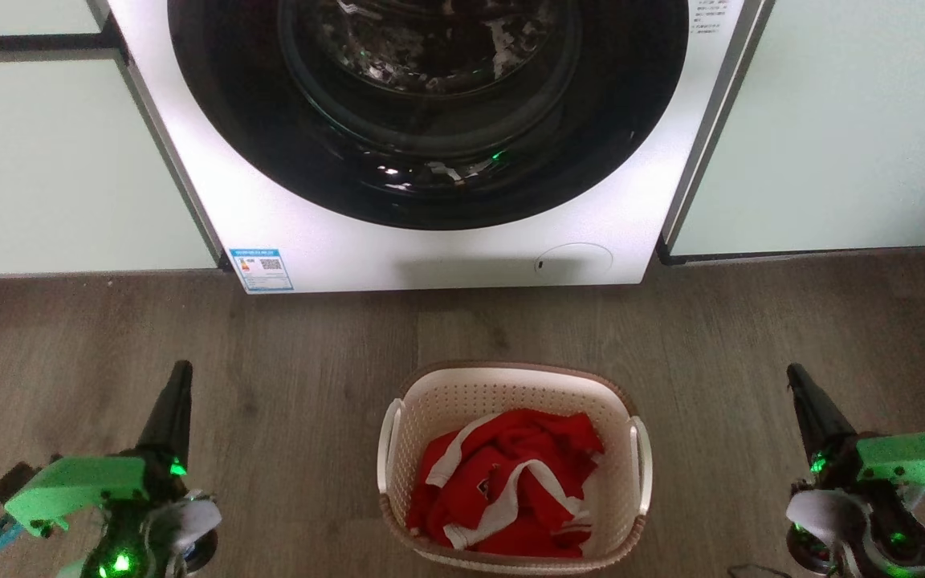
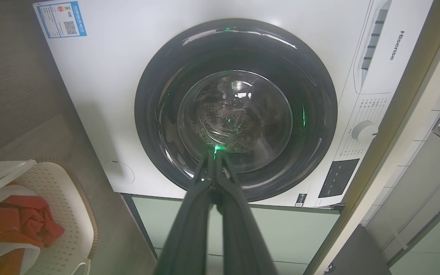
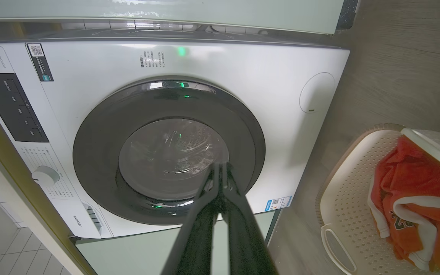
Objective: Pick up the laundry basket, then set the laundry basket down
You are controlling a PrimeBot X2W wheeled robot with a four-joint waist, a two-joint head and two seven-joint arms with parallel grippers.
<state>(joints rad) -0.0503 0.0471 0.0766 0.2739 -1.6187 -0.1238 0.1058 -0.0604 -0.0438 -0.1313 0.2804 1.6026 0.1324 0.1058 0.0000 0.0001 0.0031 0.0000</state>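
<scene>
- The left gripper (image 1: pixel 178 377): fingers pressed together, empty; the laundry basket (image 1: pixel 462 397) sits well to its right.
- The right gripper (image 1: pixel 798 381): likewise pinched together, empty; the laundry basket lies to its left.
- Ahead of both stands the washing machine (image 1: pixel 430 257).

Laundry basket (image 1: pixel 503 393) on floor (image 1: pixel 310 345), garment (image 1: pixel 503 474) in it; washing machine (image 1: pixel 310 233) behind it; left gripper (image 1: pixel 181 369) left of it, right gripper (image 1: pixel 793 371) right.

Washing machine (image 1: pixel 286 217) top cropped, laundry basket (image 1: pixel 462 401) floor hidden; label (image 1: pixel 262 269) print — illegible
</scene>
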